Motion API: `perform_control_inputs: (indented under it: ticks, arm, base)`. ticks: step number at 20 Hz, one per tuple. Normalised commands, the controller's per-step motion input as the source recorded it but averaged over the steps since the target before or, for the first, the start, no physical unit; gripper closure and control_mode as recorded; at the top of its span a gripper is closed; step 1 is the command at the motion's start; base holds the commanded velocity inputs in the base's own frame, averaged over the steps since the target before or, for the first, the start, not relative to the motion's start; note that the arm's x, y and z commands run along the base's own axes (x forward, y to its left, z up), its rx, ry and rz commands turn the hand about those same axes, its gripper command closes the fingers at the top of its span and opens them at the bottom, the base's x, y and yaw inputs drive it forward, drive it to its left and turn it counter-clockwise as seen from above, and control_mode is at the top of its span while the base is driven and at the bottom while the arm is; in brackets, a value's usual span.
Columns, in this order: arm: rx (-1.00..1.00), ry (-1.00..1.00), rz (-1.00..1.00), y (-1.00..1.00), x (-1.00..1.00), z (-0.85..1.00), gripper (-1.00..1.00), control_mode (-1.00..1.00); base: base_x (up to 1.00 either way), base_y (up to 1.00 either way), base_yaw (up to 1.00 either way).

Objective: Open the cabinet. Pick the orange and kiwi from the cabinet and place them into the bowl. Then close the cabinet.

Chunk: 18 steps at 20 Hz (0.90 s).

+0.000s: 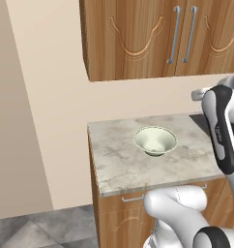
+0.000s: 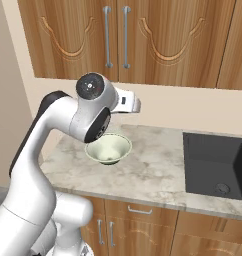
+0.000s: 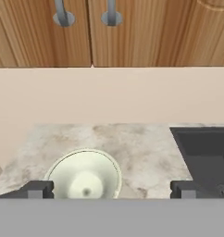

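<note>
**Cabinet closed, arm poised above the bowl: risks and inventory**

The cabinet (image 2: 118, 40) fills the top of both base views, its two arch-panelled doors meeting flush, so it reads as shut; two vertical silver bar handles (image 2: 116, 37) stand side by side at the seam, and their lower ends appear at the upper left of the hand view. One bowl (image 1: 155, 140) sits on the marble table (image 1: 114, 164), centre right in the left base view, centre left in the right base view, and bottom left of centre in the hand view; it appears empty. The orange and kiwi are presumably behind the doors; nothing confirms it. The fingers (image 3: 37, 189) stand wide apart at the bottom corners of the hand view and hold nothing; the gripper (image 3: 112, 190) hangs over the table, above the bowl and well below the handles. One dark sink (image 2: 218, 165) lies at the right of the right base view; a lower wooden unit (image 2: 138, 225) runs under the table.

Likely hazards, as judgement: the two handles stand so close together that the wide fingers could straddle both or catch the wrong one; a door swung on a poor arc could strike the raised forearm; fruit may roll off the shelf once the door opens; a low pass of the arm could knock the bowl.

Count: one cabinet, two doors, two handles, one bowl, one sink.
</note>
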Motion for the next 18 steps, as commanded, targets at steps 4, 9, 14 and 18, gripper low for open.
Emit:
perform_control_inputs:
  ticks: [4,9,14,18]
  arm:
    - [0.0,-0.03,-0.05,-0.1,0.09,0.48,-1.0,-1.0]
    - [0.0,-0.07,-0.03,-0.01,0.07,0.49,-1.0,-1.0]
    - [0.0,-0.06,0.0,0.0,0.1,0.43,-1.0,-1.0]
    - [0.0,-0.07,0.0,0.0,0.18,0.39,-1.0,-1.0]
  base:
    - [0.0,0.0,0.0]
    - [0.0,0.0,0.0]
    - [0.0,0.0,0.0]
    - [0.0,0.0,0.0]
